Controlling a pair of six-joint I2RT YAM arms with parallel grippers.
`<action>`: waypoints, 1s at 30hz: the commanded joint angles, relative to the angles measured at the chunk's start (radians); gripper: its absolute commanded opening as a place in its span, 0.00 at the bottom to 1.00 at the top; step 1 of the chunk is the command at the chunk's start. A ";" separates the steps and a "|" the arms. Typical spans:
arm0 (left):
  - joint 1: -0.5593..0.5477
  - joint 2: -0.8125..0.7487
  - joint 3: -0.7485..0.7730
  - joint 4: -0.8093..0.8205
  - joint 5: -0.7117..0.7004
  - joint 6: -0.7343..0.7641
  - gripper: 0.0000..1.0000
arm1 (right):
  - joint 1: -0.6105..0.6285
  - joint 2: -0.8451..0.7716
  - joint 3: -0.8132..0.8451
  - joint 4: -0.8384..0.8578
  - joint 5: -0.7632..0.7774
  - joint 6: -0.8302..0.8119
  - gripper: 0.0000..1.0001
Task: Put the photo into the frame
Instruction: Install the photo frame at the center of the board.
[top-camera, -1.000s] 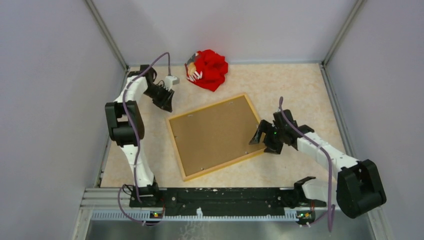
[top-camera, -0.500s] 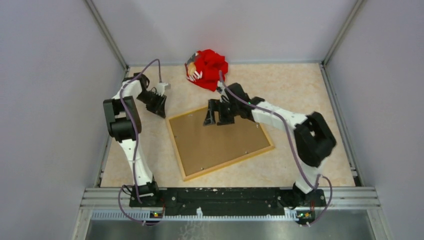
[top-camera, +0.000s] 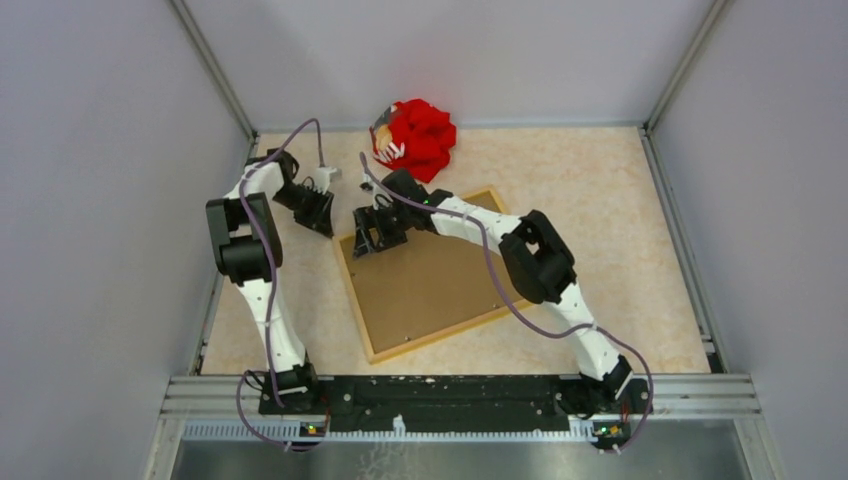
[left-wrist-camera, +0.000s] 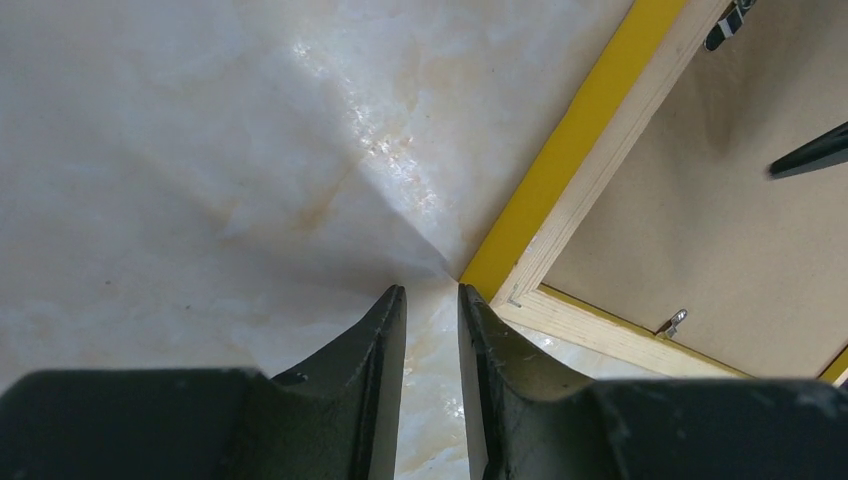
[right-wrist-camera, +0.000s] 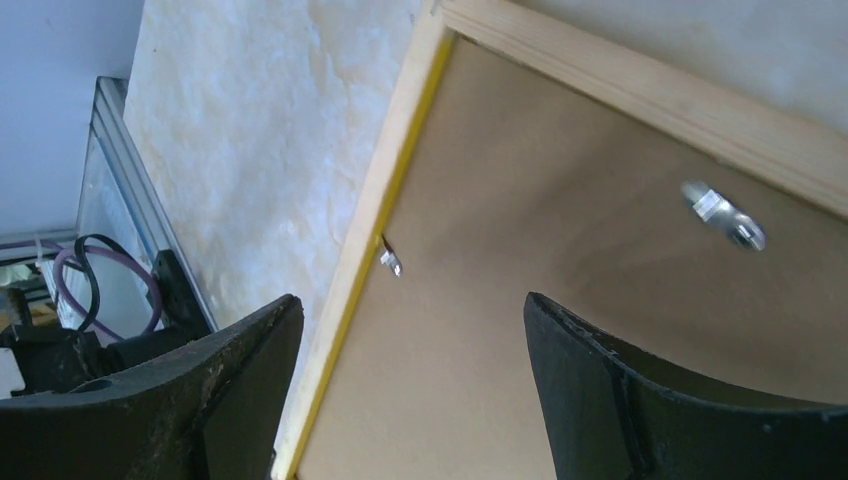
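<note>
Left gripper (left-wrist-camera: 432, 292): jaws nearly pressed together, empty, just off the frame (left-wrist-camera: 580, 140) at its 10 o'clock corner. The frame lies face down mid-table with the backing board (top-camera: 430, 275) in it; photo not visible. Right gripper (right-wrist-camera: 410, 305): jaws spread above that corner. Risk: arms crowd here, wrists may collide; a nudge could skid the frame

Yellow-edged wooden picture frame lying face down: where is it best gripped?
Likely its far-left corner rail, from the left. The yellow-edged wooden picture frame lies flat with a brown backing board filling the middle, so only the rim offers an edge.
</note>
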 joint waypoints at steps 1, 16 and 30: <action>-0.010 -0.006 -0.051 -0.040 0.045 0.032 0.33 | 0.035 0.089 0.142 -0.037 -0.039 -0.027 0.81; -0.013 -0.016 -0.069 -0.035 0.045 0.041 0.32 | 0.083 0.160 0.178 -0.040 -0.059 -0.002 0.77; -0.017 -0.041 -0.079 -0.129 0.023 0.131 0.31 | 0.062 -0.114 -0.132 0.178 0.012 0.167 0.79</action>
